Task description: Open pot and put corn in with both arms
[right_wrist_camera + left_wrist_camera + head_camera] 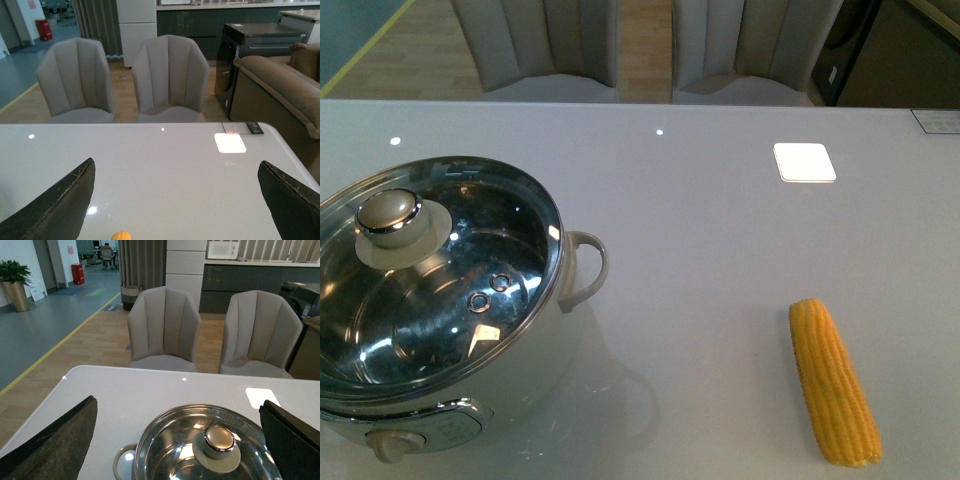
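While the lid [470,290] sat closed on the pot [550,345] at the tabletop's [700,230] left, the corn [833,382] lay well apart to its right; left hand [177,402] and right hand [175,162] both stood wide, holding nothing.

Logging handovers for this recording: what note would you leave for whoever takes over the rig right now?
Left gripper: jaws open, empty, poised at the pot.
Right gripper: jaws open, empty, with the corn just ahead of it.
The pot stands on the table with its lid on. The corn lies to its right, apart from it.
Done: nothing. Left: lift the lid, put the corn in.
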Controlling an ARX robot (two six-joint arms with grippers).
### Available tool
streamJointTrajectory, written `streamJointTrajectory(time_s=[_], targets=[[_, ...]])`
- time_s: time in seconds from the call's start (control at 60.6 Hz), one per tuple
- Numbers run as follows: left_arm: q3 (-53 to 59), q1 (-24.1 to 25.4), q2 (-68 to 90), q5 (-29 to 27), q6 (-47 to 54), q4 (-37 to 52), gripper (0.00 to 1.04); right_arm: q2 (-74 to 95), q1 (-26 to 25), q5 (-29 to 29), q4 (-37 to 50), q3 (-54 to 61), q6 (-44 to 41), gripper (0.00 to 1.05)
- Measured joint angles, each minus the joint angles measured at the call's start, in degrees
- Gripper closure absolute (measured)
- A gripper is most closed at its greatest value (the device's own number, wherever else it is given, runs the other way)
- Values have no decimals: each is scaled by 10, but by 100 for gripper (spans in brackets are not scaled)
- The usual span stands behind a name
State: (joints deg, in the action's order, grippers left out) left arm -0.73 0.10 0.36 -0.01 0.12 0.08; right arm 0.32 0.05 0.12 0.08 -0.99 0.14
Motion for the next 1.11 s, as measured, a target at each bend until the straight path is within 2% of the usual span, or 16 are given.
streamJointTrajectory(time_s=[0.71,0.809,0.842,0.957,1.106], targets=[[0,-1,1,-3,0,-1,7,0,0,0,0,0,0,9],[-60,-46,94,-154,-52,-152,7,0,0,0,0,0,0,9],[-67,-52,126,-176,-62,-172,7,0,0,0,0,0,0,9],[-80,-51,164,-171,-73,-145,7,0,0,0,0,0,0,9],[-101,-41,272,-142,-68,-26,7,0,0,0,0,0,0,9]])
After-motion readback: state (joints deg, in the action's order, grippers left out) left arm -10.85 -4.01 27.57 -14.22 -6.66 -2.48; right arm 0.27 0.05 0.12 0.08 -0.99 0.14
